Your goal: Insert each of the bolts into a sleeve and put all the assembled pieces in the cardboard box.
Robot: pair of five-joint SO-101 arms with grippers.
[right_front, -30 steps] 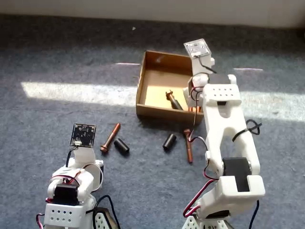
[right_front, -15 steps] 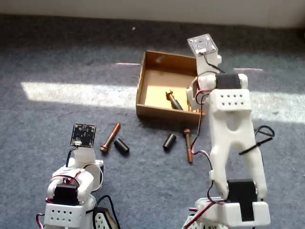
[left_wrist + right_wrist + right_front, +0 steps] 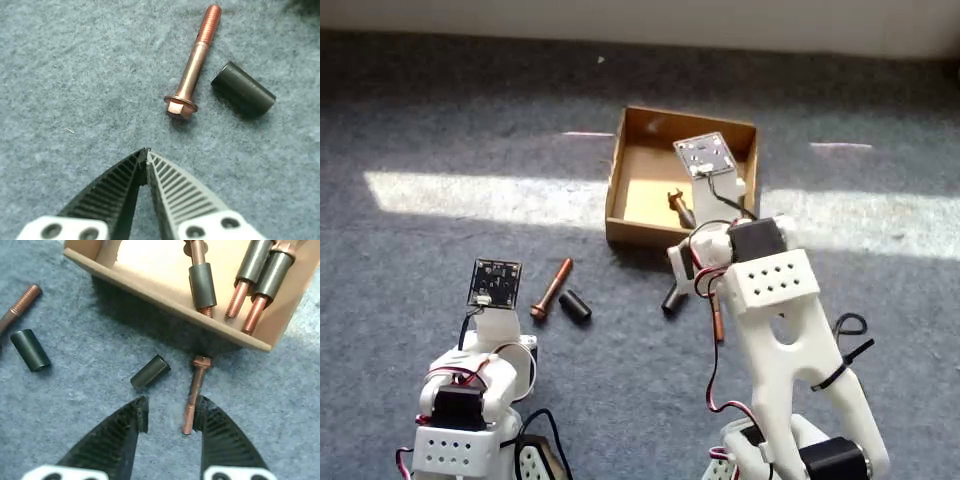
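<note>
We see the left gripper point(image 3: 146, 156) low over the grey-blue carpet point(image 3: 440, 280), its 2 fingers pressed tip to tip with nothing between them. Just ahead of it lies the first bolt point(image 3: 192, 65), copper-coloured, with its flanged head toward the gripper. Near its shank, but apart from it, the first sleeve point(image 3: 243, 90), a short black tube, lies on its side.

The right gripper point(image 3: 170, 415) hangs over the carpet just in front of the cardboard box point(image 3: 150, 290), its fingers partly open and holding nothing. The second bolt point(image 3: 195, 390) lies on the carpet with its head near the box's front wall. Its threaded end sits beside the inner face of 1 finger, and we cannot tell whether they touch. The second sleeve point(image 3: 150, 371) lies on its side near that bolt, apart from it, just beyond the tip of the other finger.

Inside the box we count 3 assembled pieces point(image 3: 202, 282), each a copper bolt pushed through a black sleeve. 1 lies alone with its threaded end at the front wall, and 2 lie side by side along a side wall.
</note>
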